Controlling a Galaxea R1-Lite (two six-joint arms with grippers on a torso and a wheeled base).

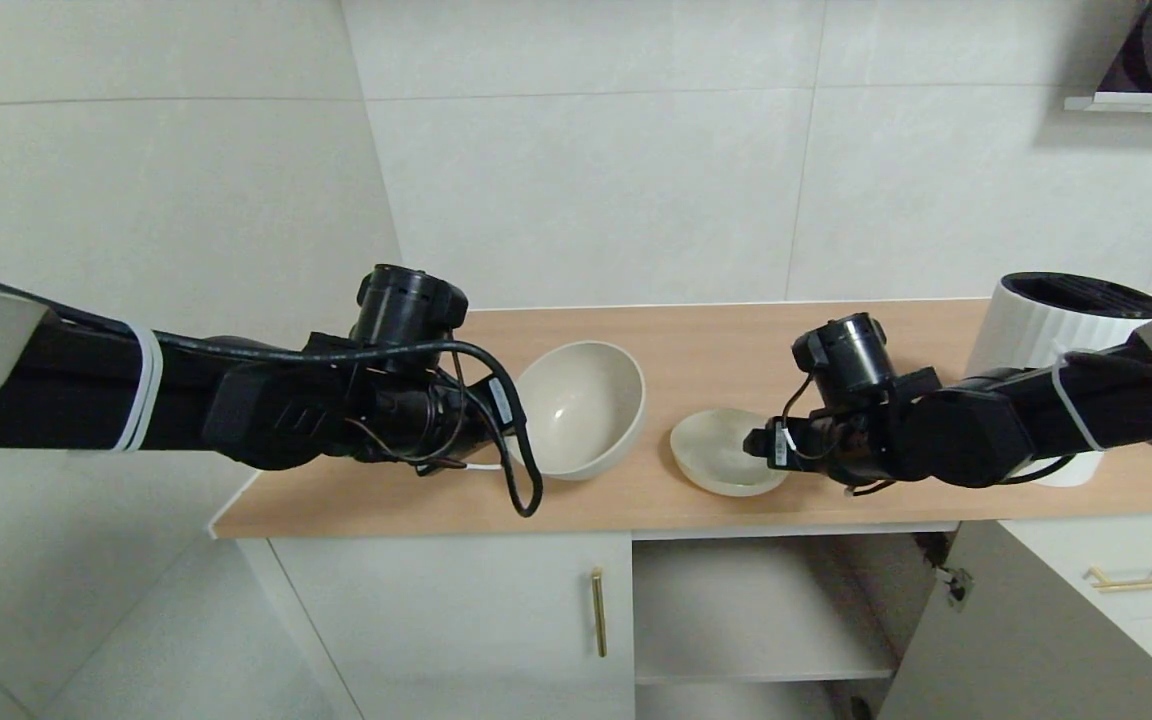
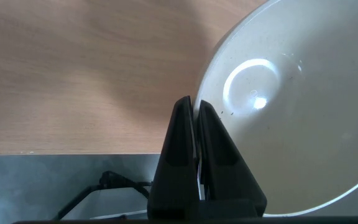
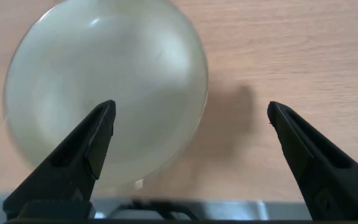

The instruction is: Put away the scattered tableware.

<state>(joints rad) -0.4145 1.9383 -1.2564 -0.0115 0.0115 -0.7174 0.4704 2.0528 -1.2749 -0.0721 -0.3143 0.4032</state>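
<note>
White tiled wall (image 1: pixel 586 180), wooden countertop (image 1: pixel 716 340), white cabinet (image 1: pixel 436 620) with gold handle (image 1: pixel 597 612), open cabinet door (image 1: pixel 996 640), shelf (image 1: pixel 756 610) inside.

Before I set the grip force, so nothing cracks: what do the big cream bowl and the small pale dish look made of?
The large cream round bowl is likely glazed ceramic, possibly melamine: it is opaque and glossy, with a bright ring of glare inside. The small pale shallow dish looks like frosted glass or translucent plastic: it is milky and faintly see-through, with a soft sheen.
</note>
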